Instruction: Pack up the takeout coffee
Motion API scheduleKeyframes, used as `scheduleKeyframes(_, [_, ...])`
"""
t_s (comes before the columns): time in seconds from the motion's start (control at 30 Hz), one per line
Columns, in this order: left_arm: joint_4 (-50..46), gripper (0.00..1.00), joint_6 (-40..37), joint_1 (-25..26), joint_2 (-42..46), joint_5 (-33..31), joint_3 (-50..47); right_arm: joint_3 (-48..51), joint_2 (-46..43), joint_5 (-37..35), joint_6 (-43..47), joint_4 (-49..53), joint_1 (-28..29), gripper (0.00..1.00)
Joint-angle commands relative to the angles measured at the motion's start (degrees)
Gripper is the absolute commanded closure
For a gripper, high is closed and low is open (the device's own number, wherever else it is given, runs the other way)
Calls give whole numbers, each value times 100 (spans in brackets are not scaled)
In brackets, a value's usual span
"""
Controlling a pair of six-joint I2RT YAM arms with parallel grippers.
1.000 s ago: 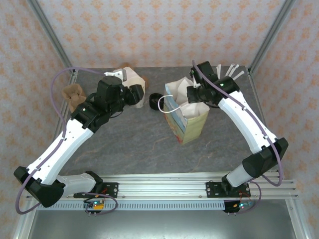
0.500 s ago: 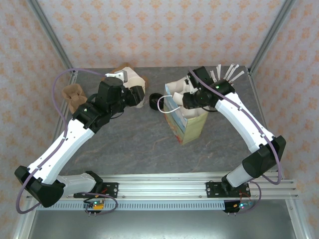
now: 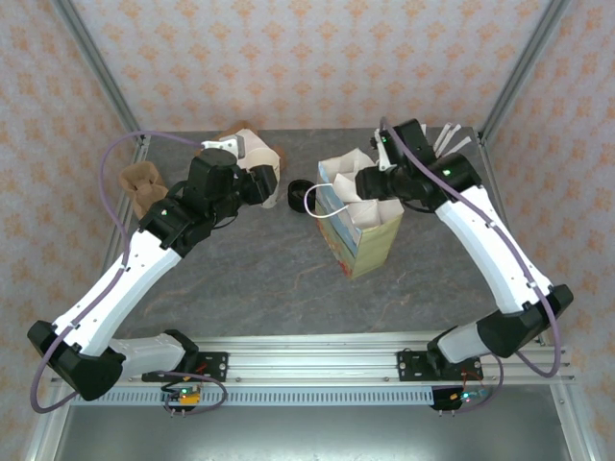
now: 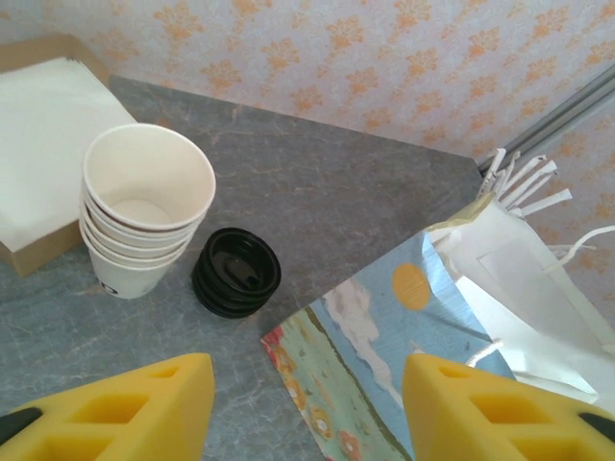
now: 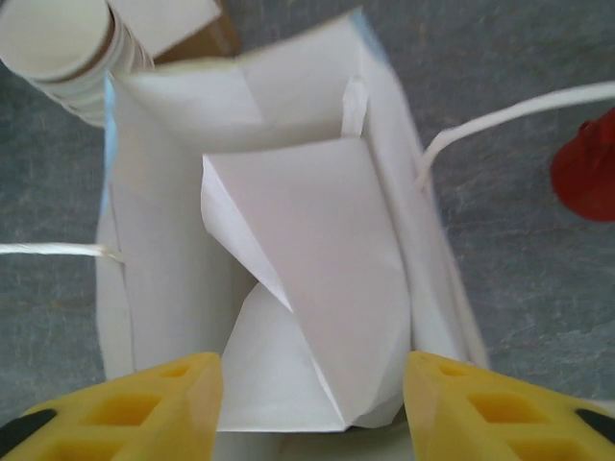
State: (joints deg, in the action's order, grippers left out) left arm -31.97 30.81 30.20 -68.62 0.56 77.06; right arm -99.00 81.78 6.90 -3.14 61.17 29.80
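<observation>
Since a second ago the right gripper (image 3: 370, 182) has drawn back slightly over the paper bag (image 3: 363, 240) and its jaws have parted; the left gripper (image 3: 264, 184) has kept its place near the black lids (image 3: 300, 188) on the counter (image 3: 250, 279).

From the left wrist, those jaws stand moderately apart with nothing between them, above the stack of cups (image 4: 144, 206) and the lids.

From the right wrist, the jaws are spread, empty, above the bag's open mouth. A folded white flap (image 5: 317, 259) hides the bag's bottom, so I cannot tell where the takeout coffee lies.
</observation>
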Motion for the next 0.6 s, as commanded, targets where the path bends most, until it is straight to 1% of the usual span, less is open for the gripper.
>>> scheduleKeyframes(0.0, [-45,45,-356,-71,209,-606,-120,-262,-410,-673,-19,-98,-98,43])
scheduleKeyframes(0.07, [-10,44,-498,-75,348,-1124,-318,-94,-687,-1077,-61,-341,-323,41])
scheduleKeyframes(0.13, [187,36,-622,-132,584,-1695,-672,239,-1061,-1487,-145,-721,-617,38])
scheduleKeyframes(0.2, [547,30,-660,-278,863,-2157,-1209,756,-1503,-2125,-261,-1226,-888,34])
scheduleKeyframes(0.27, [1096,23,-639,-474,1120,-2467,-1852,1554,-2003,-2959,-383,-1871,-1080,24])
scheduleKeyframes(0.3, [1328,20,-622,-563,1190,-2572,-2102,1976,-2183,-3278,-410,-2180,-1137,21])
scheduleKeyframes(0.37, [1740,9,-616,-789,1246,-2750,-2577,2786,-2478,-3907,-463,-2716,-1300,12])
scheduleKeyframes(0.43, [1979,1,-633,-1039,1191,-2917,-2869,3439,-2566,-4175,-533,-3089,-1529,3])
scheduleKeyframes(0.47, [2099,0,-660,-1158,1144,-3064,-2983,3734,-2550,-4265,-607,-3286,-1682,1])
scheduleKeyframes(0.57, [2633,0,-958,-1361,940,-3694,-3311,4519,-2273,-4420,-700,-3866,-2025,1])
